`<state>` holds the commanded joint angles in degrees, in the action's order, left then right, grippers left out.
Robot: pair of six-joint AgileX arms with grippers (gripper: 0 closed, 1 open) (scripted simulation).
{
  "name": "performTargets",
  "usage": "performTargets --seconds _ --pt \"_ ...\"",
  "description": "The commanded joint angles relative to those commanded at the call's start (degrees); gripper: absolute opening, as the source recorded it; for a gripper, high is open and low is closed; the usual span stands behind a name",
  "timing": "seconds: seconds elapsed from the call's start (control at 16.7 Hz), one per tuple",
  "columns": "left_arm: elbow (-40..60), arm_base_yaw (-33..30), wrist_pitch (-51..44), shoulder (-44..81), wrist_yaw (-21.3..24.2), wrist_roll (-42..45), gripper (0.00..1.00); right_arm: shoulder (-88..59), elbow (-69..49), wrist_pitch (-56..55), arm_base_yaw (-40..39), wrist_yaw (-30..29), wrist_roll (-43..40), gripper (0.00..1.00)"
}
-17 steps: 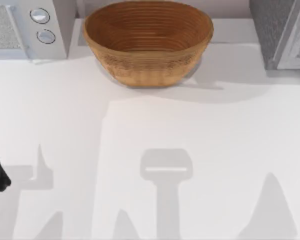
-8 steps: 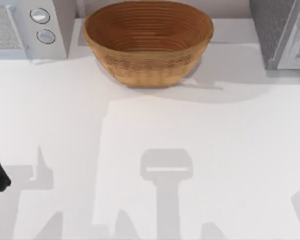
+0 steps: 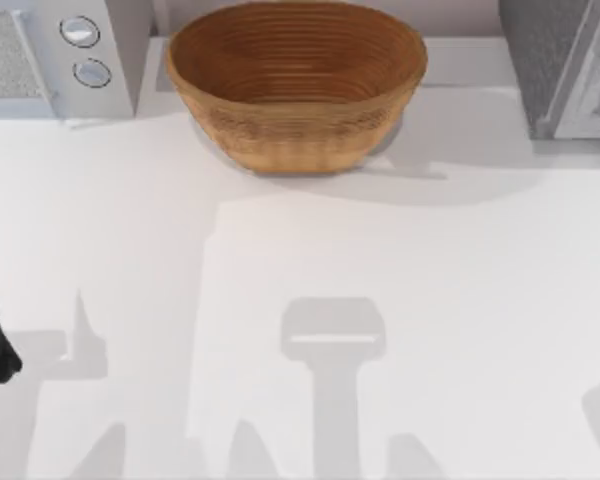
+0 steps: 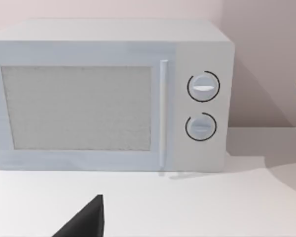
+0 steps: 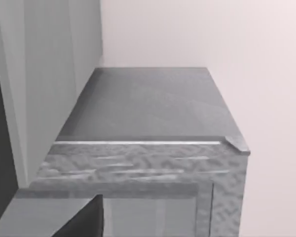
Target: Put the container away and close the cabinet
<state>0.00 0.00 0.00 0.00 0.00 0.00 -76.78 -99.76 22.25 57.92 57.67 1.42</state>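
Where the container sits, you cannot tell from here, but neither gripper has hold of it. The cabinet stands at the far right of the table; the right gripper looks over its grey top from close by, its opening impossible to judge. I'd say you are at the cabinet stage. Next, find the door and bring that arm to it. The left gripper, equally unreadable, waits near the left edge, facing the microwave. 1 basket sits far centre.
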Motion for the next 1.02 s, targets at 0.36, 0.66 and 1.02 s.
performTargets --seconds 0.36,0.66,1.02 --pt "0.0 0.0 0.0 0.0 0.0 0.0 1.0 0.82 0.49 0.43 -16.8 -16.31 0.91 1.0" --pt "0.0 0.0 0.0 0.0 0.0 0.0 1.0 1.73 0.96 1.08 -38.01 -37.89 1.17 1.0" --pt "0.0 0.0 0.0 0.0 0.0 0.0 1.0 2.41 1.18 2.11 -64.08 -64.27 0.72 1.0"
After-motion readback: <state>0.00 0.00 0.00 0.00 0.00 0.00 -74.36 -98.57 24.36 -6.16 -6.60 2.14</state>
